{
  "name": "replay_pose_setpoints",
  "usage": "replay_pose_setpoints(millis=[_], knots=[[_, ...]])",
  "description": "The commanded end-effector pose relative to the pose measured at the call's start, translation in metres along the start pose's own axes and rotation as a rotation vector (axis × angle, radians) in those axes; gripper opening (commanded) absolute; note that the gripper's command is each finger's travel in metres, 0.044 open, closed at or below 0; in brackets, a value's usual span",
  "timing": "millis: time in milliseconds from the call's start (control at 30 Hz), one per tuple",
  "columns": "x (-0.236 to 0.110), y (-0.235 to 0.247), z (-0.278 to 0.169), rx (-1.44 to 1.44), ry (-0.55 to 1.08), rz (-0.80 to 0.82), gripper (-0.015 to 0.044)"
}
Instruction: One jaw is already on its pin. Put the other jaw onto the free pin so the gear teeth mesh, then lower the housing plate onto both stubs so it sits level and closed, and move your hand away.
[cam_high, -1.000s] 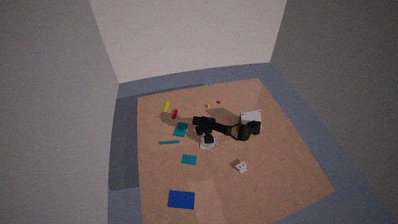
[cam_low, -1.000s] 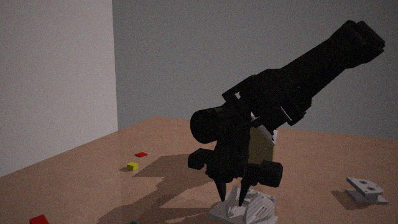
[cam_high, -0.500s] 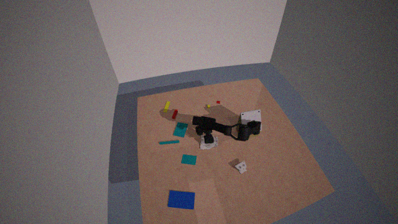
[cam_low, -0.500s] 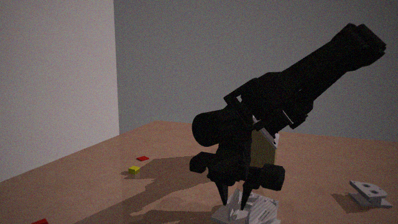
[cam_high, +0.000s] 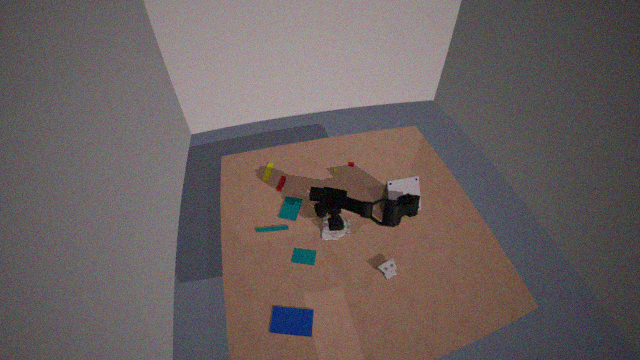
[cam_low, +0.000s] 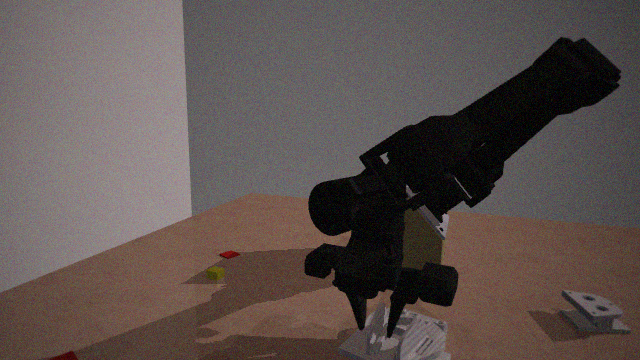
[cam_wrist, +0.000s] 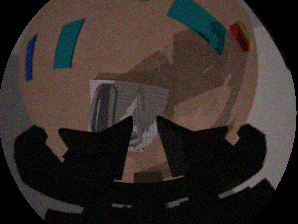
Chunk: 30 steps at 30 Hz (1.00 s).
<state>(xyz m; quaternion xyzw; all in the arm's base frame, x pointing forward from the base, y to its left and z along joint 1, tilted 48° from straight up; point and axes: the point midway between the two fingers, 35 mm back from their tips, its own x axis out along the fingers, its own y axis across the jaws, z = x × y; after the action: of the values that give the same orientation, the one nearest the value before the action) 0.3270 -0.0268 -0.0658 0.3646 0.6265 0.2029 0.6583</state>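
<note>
One jaw (cam_low: 378, 320) (cam_wrist: 142, 107) grasped by the gripper (cam_high: 336, 223) (cam_low: 375, 332) (cam_wrist: 145, 117), at the base (cam_high: 328, 235) (cam_low: 353, 347) (cam_wrist: 157, 95). Probably best: align bore and pin, ease down, rock lightly until teeth mesh. Long axis roughly alongside the second jaw (cam_low: 421, 340) (cam_wrist: 104, 109) on the base; toothed end unclear

The WidowX arm (cam_high: 357, 206) (cam_low: 500, 107) is matte black throughout, built of chunky, angular links with a long, thick boom; its black gripper (cam_high: 336, 222) (cam_low: 376, 332) (cam_wrist: 145, 117) has two slim fingers tapering to points, rounded drum-like housings bulge beside the wrist, and small pale slivers show between the dark parts
</note>
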Motion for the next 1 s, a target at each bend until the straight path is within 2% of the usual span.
replay_pose_setpoints(millis=[0,100,533,633,833,967], knots=[[0.000,0.000,0.000,0.000,0.000,0.000,0.0160],[0.000,0.000,0.000,0.000,0.000,0.001,0.0224],[0.000,0.000,0.000,0.000,0.000,0.001,0.0224],[-0.012,0.000,0.001,0.001,0.000,-0.001,0.0224],[-0.066,0.001,-0.001,0.004,0.003,-0.001,0.0224],[-0.061,-0.001,0.001,0.012,-0.013,0.000,0.0224]])
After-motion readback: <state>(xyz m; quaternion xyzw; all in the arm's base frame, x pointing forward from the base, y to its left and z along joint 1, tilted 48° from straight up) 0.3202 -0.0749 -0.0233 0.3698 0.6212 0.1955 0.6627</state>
